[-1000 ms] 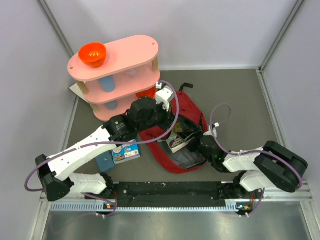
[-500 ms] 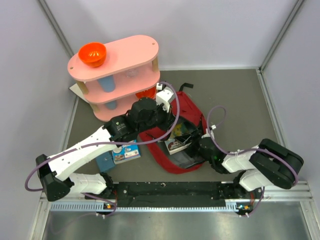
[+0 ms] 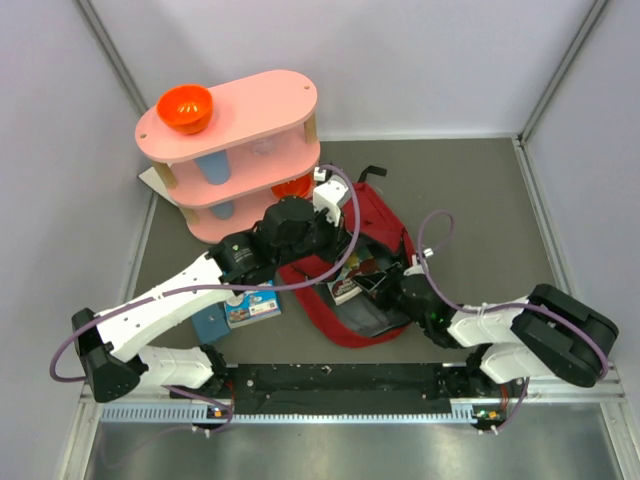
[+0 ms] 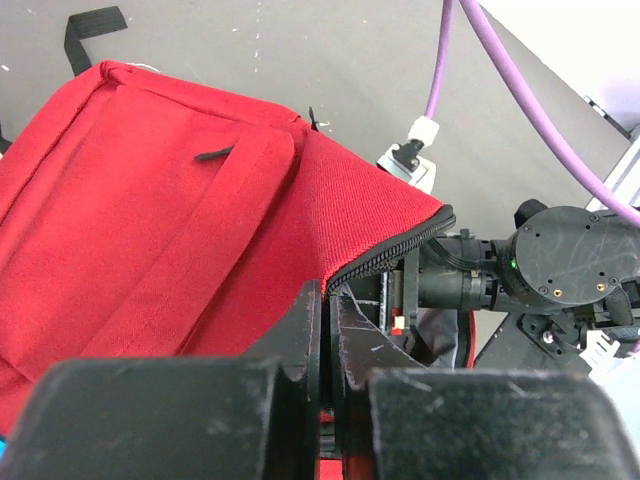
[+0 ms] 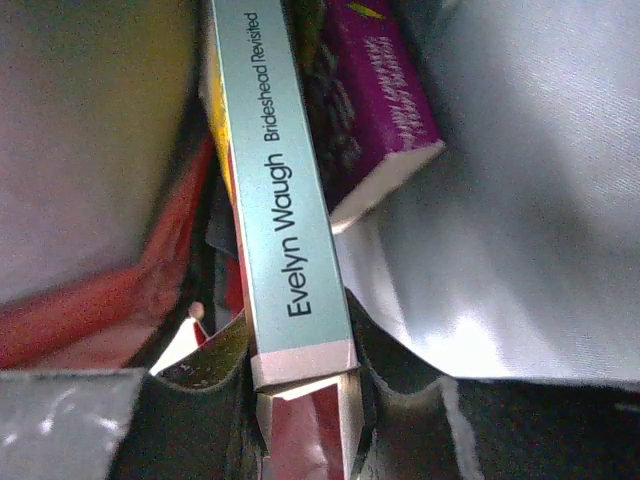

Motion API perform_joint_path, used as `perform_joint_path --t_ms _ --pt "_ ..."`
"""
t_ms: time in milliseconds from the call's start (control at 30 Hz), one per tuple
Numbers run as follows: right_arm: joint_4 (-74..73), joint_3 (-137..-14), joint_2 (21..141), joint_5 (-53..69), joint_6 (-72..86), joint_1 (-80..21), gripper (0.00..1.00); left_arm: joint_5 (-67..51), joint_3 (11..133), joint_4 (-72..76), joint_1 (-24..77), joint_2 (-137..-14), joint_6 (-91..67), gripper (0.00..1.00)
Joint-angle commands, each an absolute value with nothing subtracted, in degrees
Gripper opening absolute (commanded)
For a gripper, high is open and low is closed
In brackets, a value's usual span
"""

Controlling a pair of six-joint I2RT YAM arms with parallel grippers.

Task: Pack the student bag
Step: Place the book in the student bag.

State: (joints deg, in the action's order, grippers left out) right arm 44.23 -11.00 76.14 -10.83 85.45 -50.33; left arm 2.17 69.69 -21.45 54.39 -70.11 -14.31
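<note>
1. My right gripper (image 5: 300,345) is clamped on the near end of a pale-blue book (image 5: 280,200), one finger on each side of it. The spine, which reads "Evelyn Waugh, Brideshead Revisited", faces my wrist camera.
2. The book's long axis runs straight out from these jaws and leans a little to the left in the wrist view. It points the same way I would push.
3. Beside it, on its right, lies a purple book (image 5: 375,100), already inside and slanting off to the right. The two look to be touching or nearly so, but I cannot tell which.
4. The grey lining (image 5: 520,220) wraps around both books, so my right jaws are within the mouth of the student bag (image 4: 150,200). The free space lies ahead and to the right.
5. My left gripper (image 4: 325,300) is pinched shut on the bag's zip edge (image 4: 390,250) and holds that lip up. The red front panel slopes away from it.
6. In the overhead view the bag lies between my two arms with its mouth turned toward my right arm. That arm is the nearer one for feeding the book in, and the left only props the opening.
7. I judge that the next move depends on sliding the book along its own length, deeper beside the purple one, before I let go.
8. More books (image 3: 250,303) lie on the table just left of the bag.
</note>
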Motion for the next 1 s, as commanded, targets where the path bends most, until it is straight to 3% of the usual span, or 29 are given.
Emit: perform_joint_path --t_ms 0,233,267,400,500,567,867,967 --pt "47.90 -18.61 76.63 -18.61 85.24 -50.89 0.00 0.62 70.22 -17.58 55.46 -68.55 -14.33 0.00" --pt "54.29 -28.65 90.07 -25.40 84.55 -50.63 0.00 0.70 70.40 -17.23 55.81 -67.33 -14.50 0.00" --pt "57.54 -29.00 91.74 -25.14 85.33 -50.45 0.10 0.70 70.49 -17.31 55.81 -67.15 -14.50 0.00" --pt "60.04 -29.35 97.73 -23.47 85.78 -50.10 0.14 0.88 69.96 -17.40 55.81 -66.53 -14.68 0.00" --pt "60.98 -28.31 99.75 -21.36 85.70 -49.75 0.30 1.05 69.44 -17.49 55.81 -66.27 -14.77 0.00" --pt "61.00 -26.99 99.76 -19.96 85.52 -49.75 0.47 1.49 69.17 -17.49 55.81 -66.01 -14.76 0.00" --pt "47.57 -24.34 90.02 -18.20 80.78 -49.75 0.82 2.28 68.47 -18.02 55.81 -65.92 -13.89 0.00" --pt "39.83 -24.26 86.06 -17.32 80.33 -49.83 0.88 2.46 68.38 -18.02 55.81 -65.92 -13.71 0.00"
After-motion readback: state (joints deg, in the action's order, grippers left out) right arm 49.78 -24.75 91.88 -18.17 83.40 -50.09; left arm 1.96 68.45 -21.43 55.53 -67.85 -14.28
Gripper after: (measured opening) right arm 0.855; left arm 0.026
